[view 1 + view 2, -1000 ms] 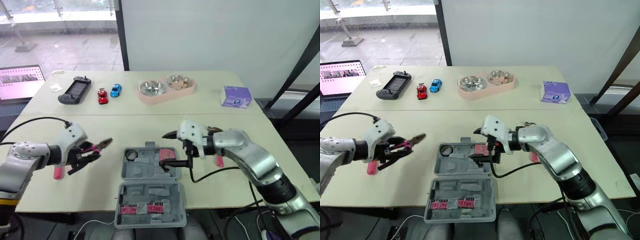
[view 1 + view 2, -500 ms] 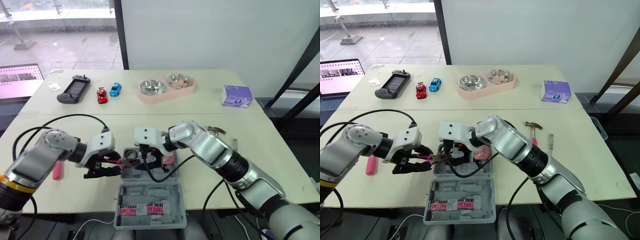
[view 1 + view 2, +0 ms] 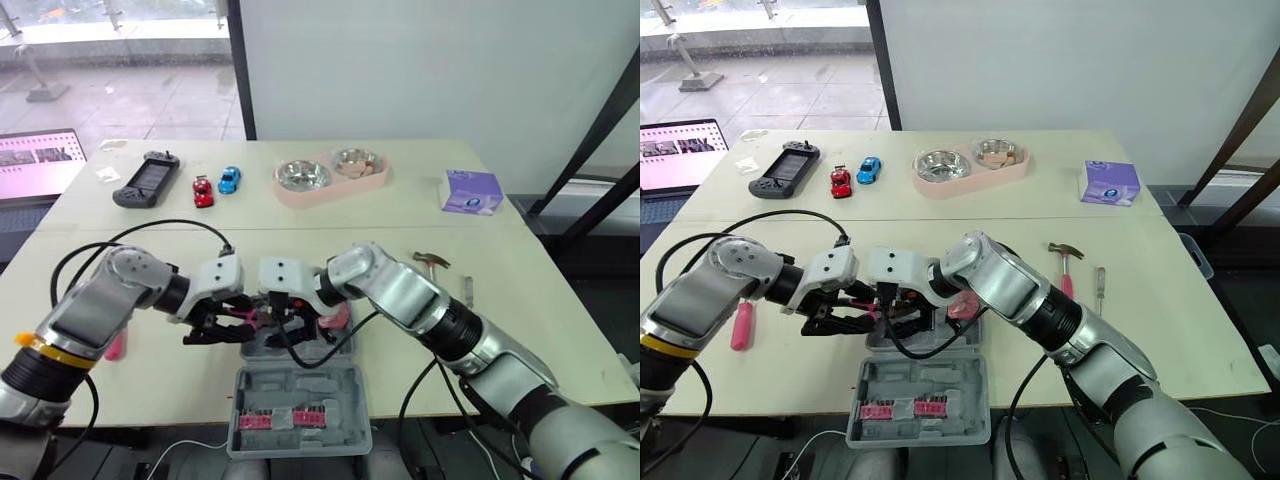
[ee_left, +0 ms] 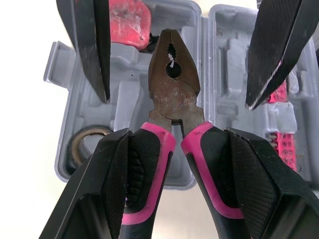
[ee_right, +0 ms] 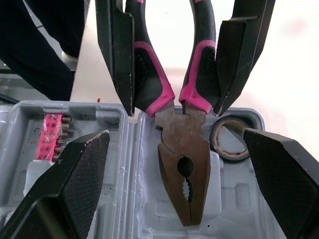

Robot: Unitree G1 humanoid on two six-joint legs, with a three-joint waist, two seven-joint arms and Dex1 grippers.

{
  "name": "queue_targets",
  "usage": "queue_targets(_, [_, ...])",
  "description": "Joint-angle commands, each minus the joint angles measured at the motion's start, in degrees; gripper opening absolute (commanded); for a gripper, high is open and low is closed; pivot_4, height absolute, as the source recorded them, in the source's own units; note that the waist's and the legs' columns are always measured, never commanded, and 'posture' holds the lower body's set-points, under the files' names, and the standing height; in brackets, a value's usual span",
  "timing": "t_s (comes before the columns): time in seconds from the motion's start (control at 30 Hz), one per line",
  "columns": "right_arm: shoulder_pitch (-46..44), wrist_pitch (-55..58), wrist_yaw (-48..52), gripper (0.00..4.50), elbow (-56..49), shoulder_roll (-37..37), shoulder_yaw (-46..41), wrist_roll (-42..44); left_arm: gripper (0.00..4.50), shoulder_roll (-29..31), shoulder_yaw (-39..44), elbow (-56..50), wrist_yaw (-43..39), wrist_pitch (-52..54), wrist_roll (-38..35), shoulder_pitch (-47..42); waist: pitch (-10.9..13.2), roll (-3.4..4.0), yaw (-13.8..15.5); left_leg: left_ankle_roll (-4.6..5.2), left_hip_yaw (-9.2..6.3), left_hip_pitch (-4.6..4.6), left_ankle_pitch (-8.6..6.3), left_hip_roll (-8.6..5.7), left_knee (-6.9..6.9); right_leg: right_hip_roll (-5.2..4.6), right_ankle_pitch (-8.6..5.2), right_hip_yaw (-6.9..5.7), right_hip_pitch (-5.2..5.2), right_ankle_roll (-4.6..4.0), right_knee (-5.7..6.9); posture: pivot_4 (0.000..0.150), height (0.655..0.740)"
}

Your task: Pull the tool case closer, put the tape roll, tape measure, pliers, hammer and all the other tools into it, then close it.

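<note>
Left pincer [image 4: 177,133] clamped tight, right pincer [image 5: 175,137] spread wide facing it

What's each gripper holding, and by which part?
The left gripper grips the pink-and-black-handled pliers by both handles; the right gripper is open, holding nothing.

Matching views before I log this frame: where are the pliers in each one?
Left eye view: pliers in the left gripper, over the case's far half.
Right eye view: pliers at the same spot.
Left wrist view: pliers gripped by the handles, nose over the case.
Right wrist view: pliers nose-first between the open right gripper's fingers.
Shared landmark: the grey case.
</note>
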Motion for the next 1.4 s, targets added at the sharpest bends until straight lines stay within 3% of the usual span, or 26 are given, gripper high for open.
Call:
queue_targets(0.03, [-1.35, -0.49, -0.06, 4.24, -0.64, 0.75, -1.63, 0.08, 2.40, 0.00, 0.77, -1.27, -0.38, -0.37, 0.04, -1.49, 0.00, 0.00, 0.00, 0.00, 0.00, 0.00, 0.00, 0.00, 0.00, 0.00, 0.00, 0.00, 0.00, 0.00, 0.01, 0.150, 0.7387])
queue_targets(0.1, [-1.25, -0.49, -0.04, 3.69, -0.69, 0.81, -1.61, 0.05, 2.40, -0.02, 0.85, -1.30, -0.31, -0.38, 0.11, -1.49, 0.00, 0.00, 0.00, 0.00, 0.00, 0.00, 0.00, 0.00, 0.01, 0.00, 0.00, 0.00, 0.00, 0.00, 0.02, 0.150, 0.7387])
queue_targets(0.27, [-0.98, -0.81, -0.26, 1.27, -0.37, 1.07, -1.54, -0.07, 2.40, -0.19, 1.29, -1.87, -0.14, 0.30, -0.41, -1.48, 0.00, 0.00, 0.00, 0.00, -0.01, 0.00, 0.00, 0.00, 0.01, 0.00, 0.00, 0.00, 0.00, 0.00, 0.03, 0.150, 0.7387])
queue_targets(0.3, [-0.94, -0.84, -0.26, 1.01, -0.35, 1.09, -1.54, -0.06, 2.40, -0.25, 1.32, -1.89, -0.09, 0.39, -0.44, -1.50, 0.00, 0.00, 0.00, 0.00, -0.01, 0.00, 0.00, 0.00, 0.01, 0.00, 0.00, 0.00, 0.00, 0.00, 0.03, 0.150, 0.7387])
queue_targets(1.0, [-0.29, -2.28, -0.04, 1.01, 0.26, 0.66, -1.40, -0.83, 2.40, -1.95, 3.13, -1.28, 0.72, -0.35, -1.53, -1.27, 0.00, 0.00, 0.00, 0.00, -0.03, 0.01, 0.01, 0.00, 0.06, 0.01, 0.00, 0.00, 0.00, 0.01, 0.12, 0.150, 0.7387])
queue_targets(1.13, [-0.21, -2.70, 0.13, 1.01, 0.44, 0.39, -1.24, -1.16, 4.33, -1.95, 3.82, -1.63, 0.45, -0.37, -2.19, -1.03, 0.00, 0.00, -0.01, 0.01, -0.03, 0.01, 0.01, 0.00, 0.06, 0.01, 0.00, 0.00, 0.00, 0.01, 0.13, 0.150, 0.7387])
queue_targets(1.17, [-0.19, -2.81, 0.12, 1.01, 0.56, 0.38, -1.24, -1.25, 4.50, -1.93, 4.03, -1.70, 0.34, -0.29, -2.45, -0.98, 0.00, 0.00, -0.03, 0.01, -0.03, 0.01, 0.01, 0.00, 0.06, 0.01, 0.00, 0.00, 0.00, 0.01, 0.13, 0.150, 0.7387])
queue_targets(1.4, [0.78, -4.65, 0.12, 1.01, 2.23, -0.80, -0.43, -3.30, 4.50, -0.38, 8.28, -1.86, -0.11, 1.49, -6.16, 0.11, 0.00, -0.01, -0.02, 0.01, -0.03, 0.03, 0.01, 0.00, 0.08, 0.02, 0.00, 0.00, 0.00, 0.01, 0.17, 0.150, 0.7387])
